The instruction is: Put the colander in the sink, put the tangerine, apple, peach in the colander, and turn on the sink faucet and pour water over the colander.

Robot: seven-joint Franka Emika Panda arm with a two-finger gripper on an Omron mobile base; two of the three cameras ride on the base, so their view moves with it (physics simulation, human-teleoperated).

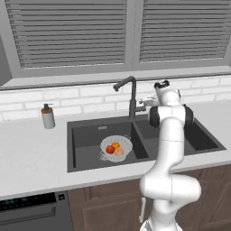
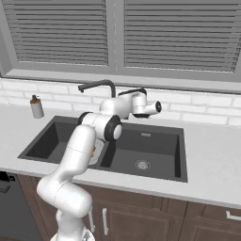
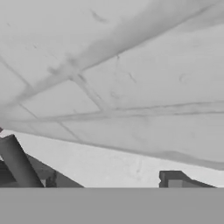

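The pincer (image 2: 157, 108) hangs just right of the sink faucet (image 1: 131, 92), near the white tiled backsplash (image 1: 67, 101); its jaw spacing cannot be told, and nothing is seen held. In the hand view, tile joints run slantwise, with a dark post at lower left that may be the faucet's stem. The pale tabletop (image 1: 31, 153) carries a dark double sink (image 1: 85, 160). In its left basin the colander (image 1: 116, 148) holds the apple (image 1: 110, 149), tangerine (image 1: 116, 145) and peach (image 1: 119, 151). A soap dispenser (image 1: 48, 116) stands at left. Grey window blinds (image 1: 67, 34) hang above. The arm partly hides the colander in the right base view.
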